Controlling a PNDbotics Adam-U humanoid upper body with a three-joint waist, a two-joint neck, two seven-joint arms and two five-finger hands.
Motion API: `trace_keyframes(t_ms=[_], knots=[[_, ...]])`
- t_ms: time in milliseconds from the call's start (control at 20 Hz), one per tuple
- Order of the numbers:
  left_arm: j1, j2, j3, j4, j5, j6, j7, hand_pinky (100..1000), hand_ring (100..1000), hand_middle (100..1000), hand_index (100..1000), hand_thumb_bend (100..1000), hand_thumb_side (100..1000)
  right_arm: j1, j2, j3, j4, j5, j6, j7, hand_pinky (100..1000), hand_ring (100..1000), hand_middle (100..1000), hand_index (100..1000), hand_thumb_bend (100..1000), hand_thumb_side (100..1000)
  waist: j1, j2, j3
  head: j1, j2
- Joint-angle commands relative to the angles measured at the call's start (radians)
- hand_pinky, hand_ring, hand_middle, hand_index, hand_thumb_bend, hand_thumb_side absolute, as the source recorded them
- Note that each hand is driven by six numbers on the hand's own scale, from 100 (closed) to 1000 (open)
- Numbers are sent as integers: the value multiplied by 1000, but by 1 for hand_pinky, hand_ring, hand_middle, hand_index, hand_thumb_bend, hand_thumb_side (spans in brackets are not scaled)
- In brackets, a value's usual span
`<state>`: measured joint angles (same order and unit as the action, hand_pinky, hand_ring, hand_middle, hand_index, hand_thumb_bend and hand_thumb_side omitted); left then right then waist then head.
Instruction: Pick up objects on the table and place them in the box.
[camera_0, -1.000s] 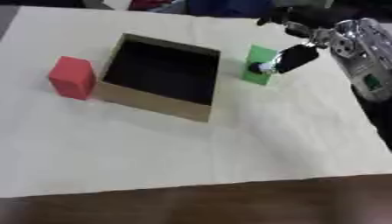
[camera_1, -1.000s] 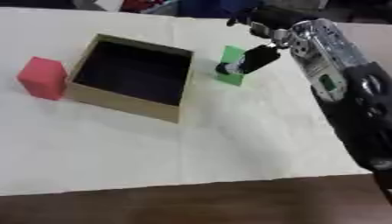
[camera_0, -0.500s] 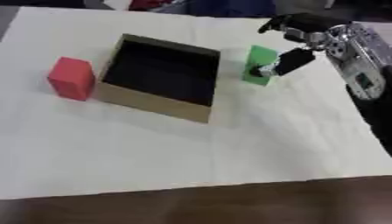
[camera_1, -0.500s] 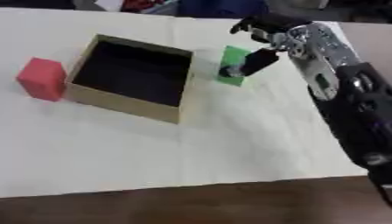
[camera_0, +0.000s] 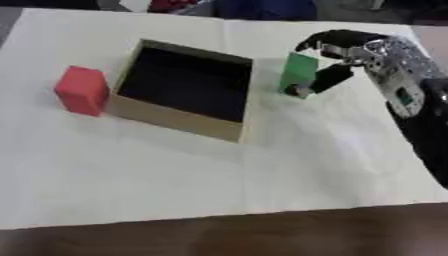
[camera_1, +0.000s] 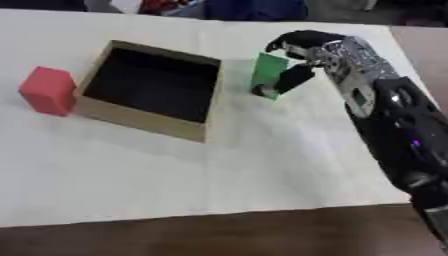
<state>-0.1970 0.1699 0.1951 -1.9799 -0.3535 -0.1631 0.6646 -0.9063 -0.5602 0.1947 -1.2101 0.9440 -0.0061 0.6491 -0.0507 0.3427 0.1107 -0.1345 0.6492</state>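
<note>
I saw a green block (camera_0: 299, 73) standing right of the open brown box (camera_0: 182, 90). A red block (camera_0: 82, 90) sat left.

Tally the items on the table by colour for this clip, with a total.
Red block: 1
Green block: 1
Brown box: 1
Total: 3

Cream tablecloth (camera_0: 219, 190) spread across most of the frame, slightly askew; dark brown table edge (camera_0: 262, 237) in a band along the bottom; blurred red (camera_0: 171, 5) and blue (camera_0: 262, 7) shapes at upper centre, beyond the far edge of the cloth; dark strip across the top.
</note>
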Motion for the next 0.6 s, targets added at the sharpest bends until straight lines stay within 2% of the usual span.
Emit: trace_keyframes(t_ms=[50, 450, 500, 600], knots=[[-9, 7, -1, -20, -3, -2, -6, 406, 583, 619, 723, 279, 1000, -27, -7, -18, 28, 21, 6, -1, 940, 941, 916, 962, 532, 680, 5, -17, 2, -3, -11], [-9, 3, -2, -20, -4, -1, -11, 406, 583, 619, 722, 275, 1000, -36, 9, -27, 76, 32, 14, -24, 924, 925, 827, 941, 470, 693, 6, -13, 4, -10, -14], [-9, 3, -2, -20, -4, -1, -11, 406, 583, 619, 722, 274, 1000, -36, 10, -28, 76, 29, 16, -29, 916, 915, 779, 918, 426, 694, 6, -13, 4, -10, -14], [-8, 3, -1, -20, -5, 0, -12, 406, 583, 619, 722, 271, 999, -34, 10, -30, 72, 19, 18, -41, 906, 904, 739, 888, 388, 684, 6, -12, 4, -9, -13]])
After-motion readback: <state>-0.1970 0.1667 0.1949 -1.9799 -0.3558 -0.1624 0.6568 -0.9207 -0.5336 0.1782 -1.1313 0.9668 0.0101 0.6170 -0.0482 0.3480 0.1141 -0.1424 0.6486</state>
